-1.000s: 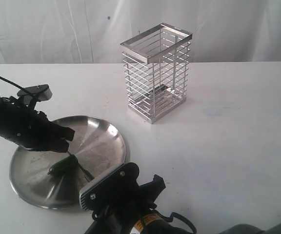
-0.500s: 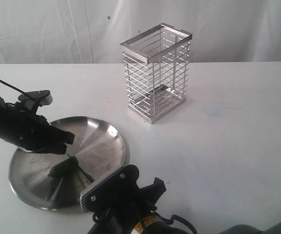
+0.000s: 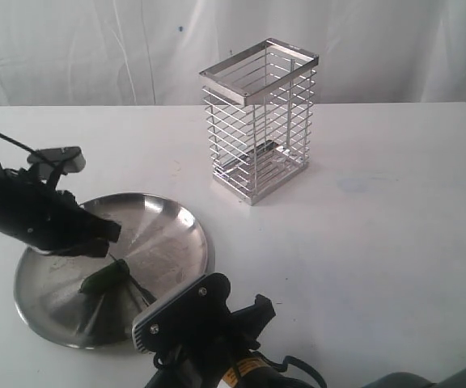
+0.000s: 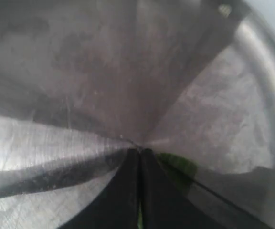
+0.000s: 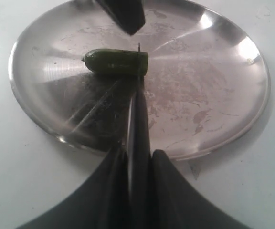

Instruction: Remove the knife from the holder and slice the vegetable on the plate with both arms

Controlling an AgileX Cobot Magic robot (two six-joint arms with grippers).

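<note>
Right gripper (image 5: 138,160) clamps the knife (image 5: 138,109), blade against the vegetable (image 5: 113,62) for slicing. Left gripper (image 5: 128,24), tips together, hovers nearby, probably to steady it.

white table (image 3: 379,242), white cloth bkgd (image 3: 71,48) behind it

In the exterior view the left arm (image 3: 19,212) is cut off by the left edge, the right arm (image 3: 196,327) by the bottom edge. In the left wrist view the plate (image 4: 104,71) is blurred and cropped, and the vegetable (image 4: 178,166) is mostly hidden behind the left gripper (image 4: 140,152). The handle of the knife (image 5: 137,109) is only partly concealed by the right gripper (image 5: 138,155).
</note>
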